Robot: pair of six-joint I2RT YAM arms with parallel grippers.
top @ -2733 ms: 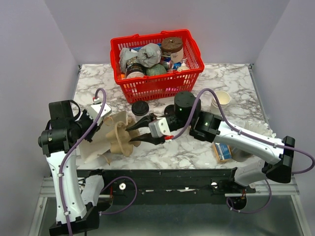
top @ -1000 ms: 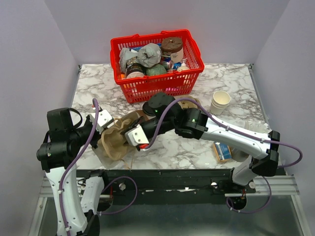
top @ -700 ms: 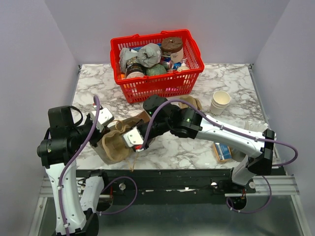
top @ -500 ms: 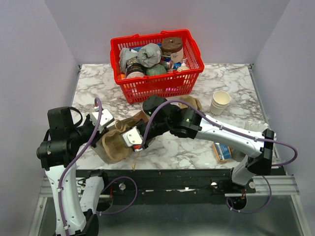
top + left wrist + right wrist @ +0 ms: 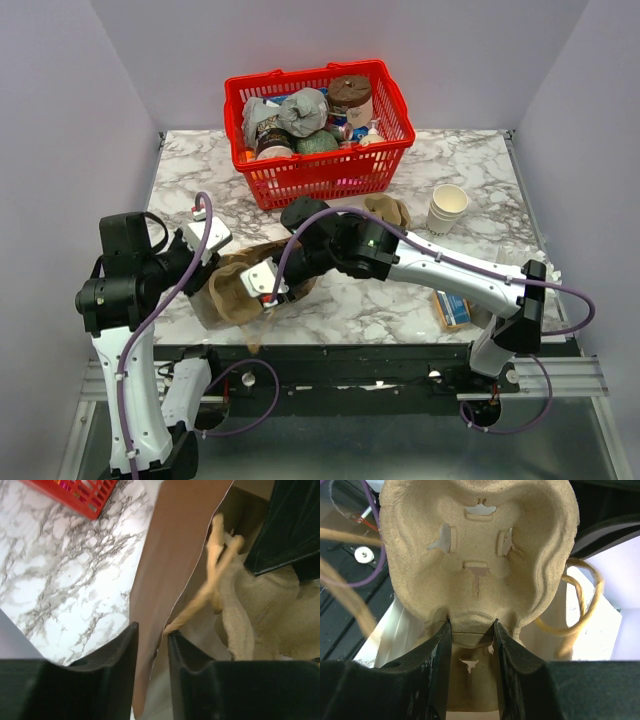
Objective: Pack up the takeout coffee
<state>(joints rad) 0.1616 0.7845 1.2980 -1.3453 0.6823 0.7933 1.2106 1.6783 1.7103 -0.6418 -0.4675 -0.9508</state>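
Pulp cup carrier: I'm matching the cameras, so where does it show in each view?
Top external: not distinguishable; at the paper bag, lower left.
Left wrist: pulp carrier at right, inside the bag.
Right wrist: fills the centre, right gripper shut on it.
Shared landmark: the bag's twine handle.

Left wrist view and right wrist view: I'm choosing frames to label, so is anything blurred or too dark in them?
Left wrist view: the paper bag edge is sharp, its twine handle smeared, the left gripper nearly black. Right wrist view: the cup carrier is crisp and evenly lit; the twine near the frame edge is soft.
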